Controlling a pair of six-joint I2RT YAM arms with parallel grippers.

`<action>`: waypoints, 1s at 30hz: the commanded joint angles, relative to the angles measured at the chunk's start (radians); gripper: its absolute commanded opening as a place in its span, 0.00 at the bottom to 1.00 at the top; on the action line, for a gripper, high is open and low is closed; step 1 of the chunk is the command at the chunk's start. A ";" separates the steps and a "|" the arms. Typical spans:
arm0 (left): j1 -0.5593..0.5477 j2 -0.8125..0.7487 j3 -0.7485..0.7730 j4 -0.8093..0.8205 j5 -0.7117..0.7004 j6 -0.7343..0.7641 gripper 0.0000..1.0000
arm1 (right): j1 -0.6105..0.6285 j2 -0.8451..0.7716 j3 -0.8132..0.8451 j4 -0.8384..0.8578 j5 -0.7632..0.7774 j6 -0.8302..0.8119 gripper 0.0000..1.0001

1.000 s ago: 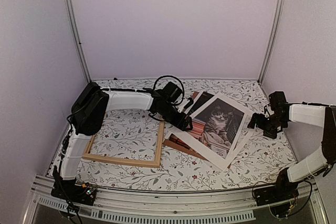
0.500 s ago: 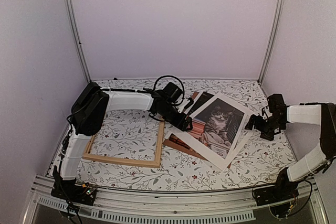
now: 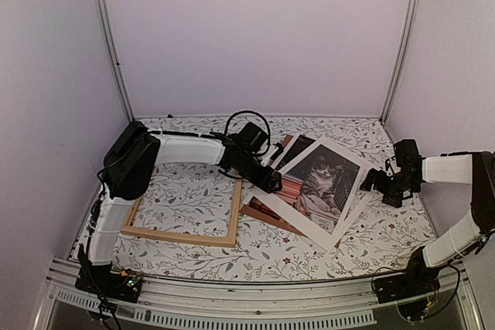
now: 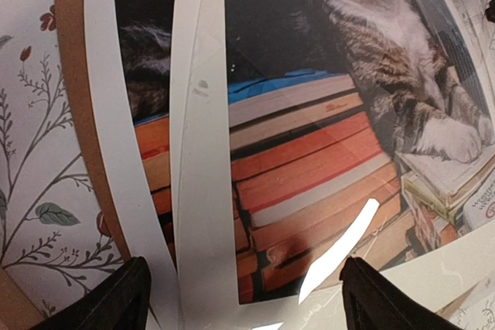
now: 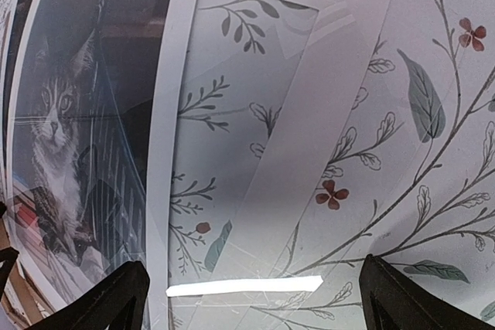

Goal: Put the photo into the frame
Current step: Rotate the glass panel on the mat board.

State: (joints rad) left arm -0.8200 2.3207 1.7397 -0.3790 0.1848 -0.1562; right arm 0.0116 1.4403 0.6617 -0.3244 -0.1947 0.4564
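The photo (image 3: 319,179), a grey tabby among red and orange books, lies tilted right of centre beneath a white mat (image 3: 308,228). The frame (image 3: 178,236), thin light wood, lies flat at the left with only tablecloth inside it. My left gripper (image 3: 272,185) hovers open over the stack's left edge, between frame and photo. In the left wrist view its fingers (image 4: 116,299) straddle the books in the photo (image 4: 309,152). My right gripper (image 3: 373,183) stands open at the stack's right edge, with nothing between its jaws; in the right wrist view it (image 5: 251,303) looks down on the photo (image 5: 62,137).
A brown backing board (image 3: 259,214) sticks out under the stack's lower left. A clear pane (image 5: 309,152) overlaps the mat (image 5: 166,152) and the floral tablecloth (image 3: 193,191). Metal posts and pale walls close in the back and sides.
My right gripper has shifted slightly left toward the stack's right edge. The left gripper and the stack have stayed in place.
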 commanded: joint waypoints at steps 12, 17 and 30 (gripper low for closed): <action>-0.023 -0.025 -0.072 -0.018 0.056 -0.013 0.80 | -0.005 0.064 0.019 0.039 -0.034 0.010 0.99; -0.032 -0.068 -0.145 -0.012 0.082 -0.045 0.77 | -0.005 0.101 0.050 0.039 -0.044 -0.005 0.99; -0.112 -0.221 -0.381 0.042 0.120 -0.116 0.71 | 0.024 0.234 0.143 0.042 -0.085 -0.059 0.99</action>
State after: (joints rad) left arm -0.8806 2.1326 1.4273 -0.2882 0.2596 -0.2287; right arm 0.0162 1.6035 0.7872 -0.2409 -0.2478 0.4217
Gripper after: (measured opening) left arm 0.718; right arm 0.988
